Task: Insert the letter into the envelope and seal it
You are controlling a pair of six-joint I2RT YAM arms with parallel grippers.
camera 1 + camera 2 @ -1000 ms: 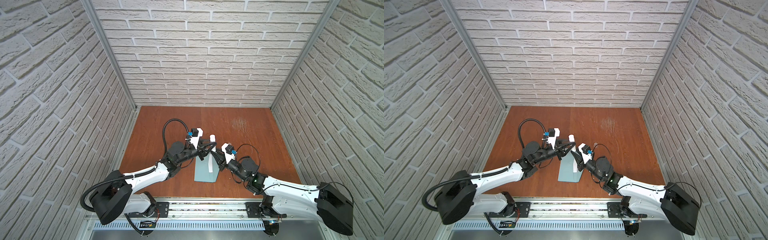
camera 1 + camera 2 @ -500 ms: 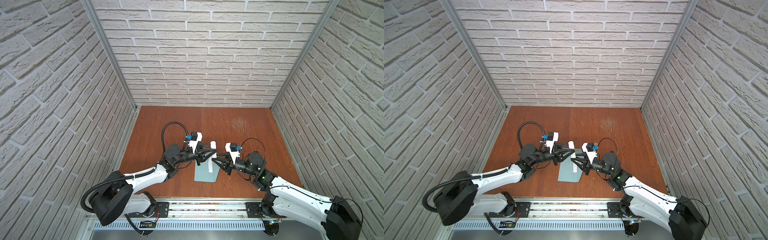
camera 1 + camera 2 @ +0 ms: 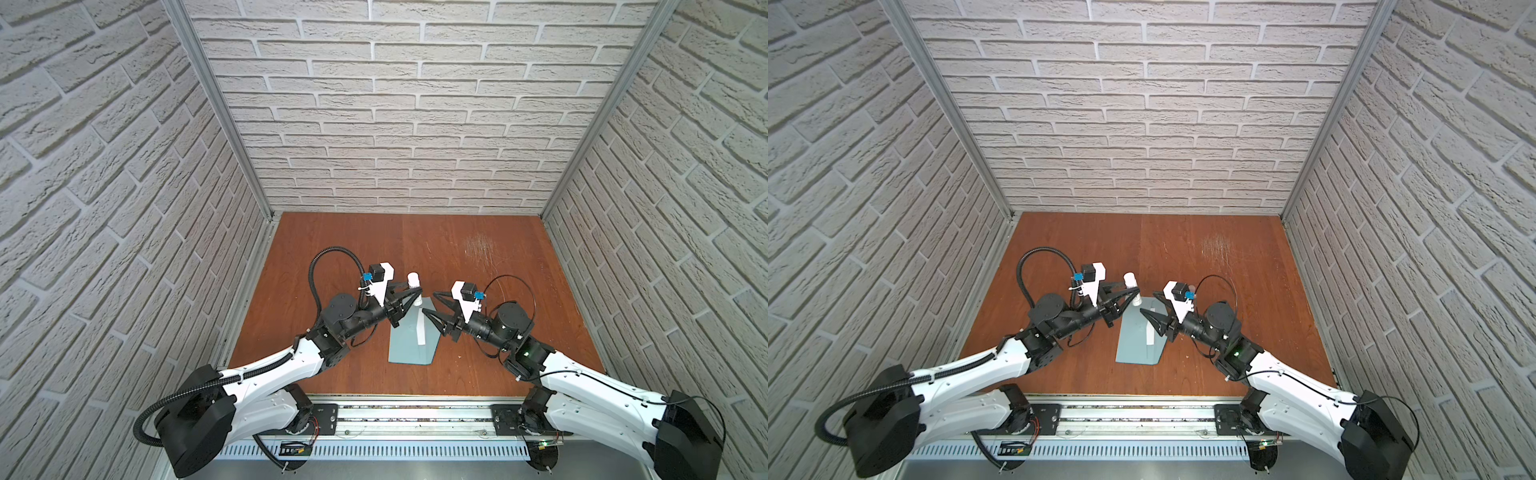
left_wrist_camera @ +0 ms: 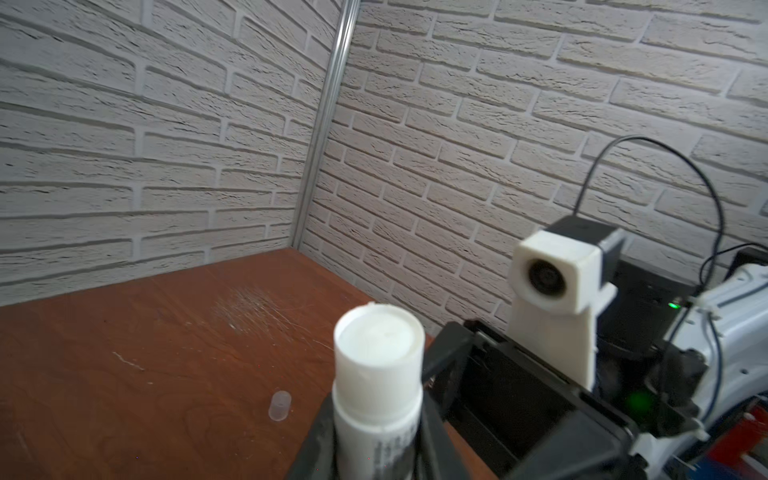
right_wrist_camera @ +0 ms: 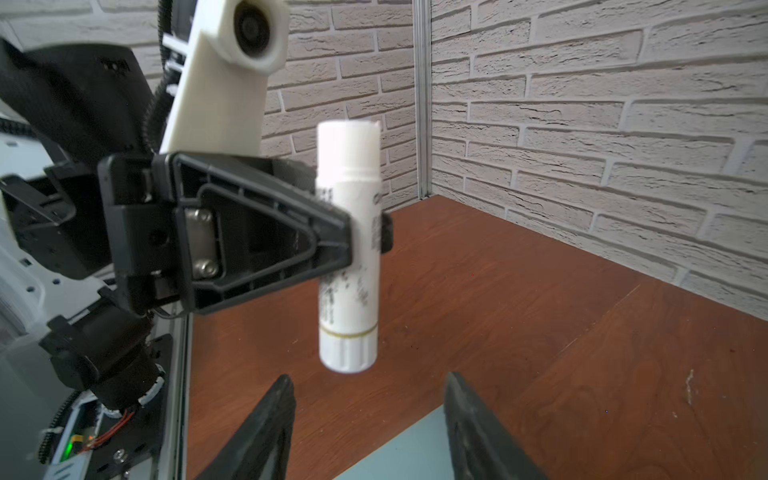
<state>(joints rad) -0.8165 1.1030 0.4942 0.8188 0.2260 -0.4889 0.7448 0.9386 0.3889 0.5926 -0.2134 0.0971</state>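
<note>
Around three sides stand pale brick walls, boxing in a reddish wooden table that looks smooth and hard, apart from a scuffed patch toward 1 o'clock. Both arms reach in, from 8 and 4 o'clock, and meet near the middle.

Toward 6 o'clock the envelope lies flat, with nothing pinning it down. A narrow white strip runs along it. This may be the letter's edge showing at the mouth, though I cannot tell; otherwise the letter is out of sight, so probably inside.

At the envelope's 12 o'clock end, the left gripper is clenched around the barrel of a white glue stick, upright and clear of the table. The right gripper is spread wide and empty, just beside the stick and over the envelope. A small clear cap lies on the wood.

Risks: the glue end points up, so the stick must be tipped over, and it could slip through the pads under pressure. A stroke on loose paper over slick wood could drag or crumple the envelope. The two grippers are close enough to collide.
</note>
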